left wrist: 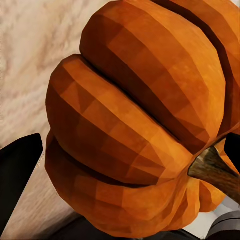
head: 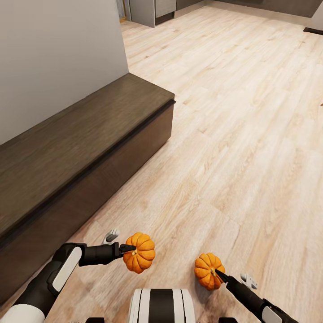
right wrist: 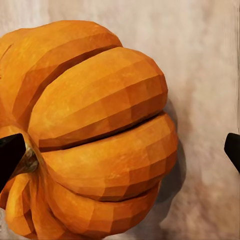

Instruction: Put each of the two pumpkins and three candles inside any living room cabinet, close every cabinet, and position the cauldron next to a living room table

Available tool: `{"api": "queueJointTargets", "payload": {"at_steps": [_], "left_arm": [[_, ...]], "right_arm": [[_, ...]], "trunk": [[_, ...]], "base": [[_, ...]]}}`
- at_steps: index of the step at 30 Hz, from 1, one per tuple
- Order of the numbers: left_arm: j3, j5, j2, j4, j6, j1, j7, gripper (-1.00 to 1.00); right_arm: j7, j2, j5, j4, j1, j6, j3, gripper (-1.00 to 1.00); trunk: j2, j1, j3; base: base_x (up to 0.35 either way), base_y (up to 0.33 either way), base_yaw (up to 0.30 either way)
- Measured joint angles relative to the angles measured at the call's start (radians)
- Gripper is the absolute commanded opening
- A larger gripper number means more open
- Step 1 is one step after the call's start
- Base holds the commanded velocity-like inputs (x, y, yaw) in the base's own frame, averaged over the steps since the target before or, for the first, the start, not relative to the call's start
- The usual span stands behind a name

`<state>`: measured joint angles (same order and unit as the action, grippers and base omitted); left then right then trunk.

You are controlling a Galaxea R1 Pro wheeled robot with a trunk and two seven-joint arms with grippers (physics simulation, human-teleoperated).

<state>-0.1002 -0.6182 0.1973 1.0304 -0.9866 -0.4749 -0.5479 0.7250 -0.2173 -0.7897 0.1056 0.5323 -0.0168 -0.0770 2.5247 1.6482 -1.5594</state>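
Note:
I see two ribbed orange pumpkins against the light wood floor, close in front of my base. My left gripper point(head: 129, 249) is shut on the left pumpkin point(head: 140, 252), which sits between the black fingertips point(left wrist: 20, 180) in the left wrist view, brown stem to one side. The right pumpkin point(head: 208, 270) is at my right gripper point(head: 218, 272), which is open. In the right wrist view one fingertip point(right wrist: 10, 159) touches this pumpkin point(right wrist: 95, 130) and the other stands well clear of it. The long, low dark brown cabinet point(head: 89, 134) runs along the wall on the left, its fronts flush and closed. Candles and cauldron are out of view.
A pale grey wall point(head: 58, 54) rises behind the cabinet. Open plank floor point(head: 233, 116) stretches ahead and to the right. Grey units point(head: 152, 11) stand at the far end. My white and black base point(head: 161, 307) shows at the bottom edge.

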Motion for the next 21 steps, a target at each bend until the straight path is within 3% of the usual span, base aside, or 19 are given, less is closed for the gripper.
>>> {"api": "queueJointTargets", "payload": {"at_steps": [21], "left_arm": [[0.0, -0.002, 0.0, -0.001, 0.0, 0.0, 0.0, -1.0]], "right_arm": [[0.026, 0.0, -0.001, 0.0, 0.0, 0.0, 0.0, 1.0]], "trunk": [[0.001, 0.001, -0.008]], "base": [[-0.013, 0.016, 0.0]]}}
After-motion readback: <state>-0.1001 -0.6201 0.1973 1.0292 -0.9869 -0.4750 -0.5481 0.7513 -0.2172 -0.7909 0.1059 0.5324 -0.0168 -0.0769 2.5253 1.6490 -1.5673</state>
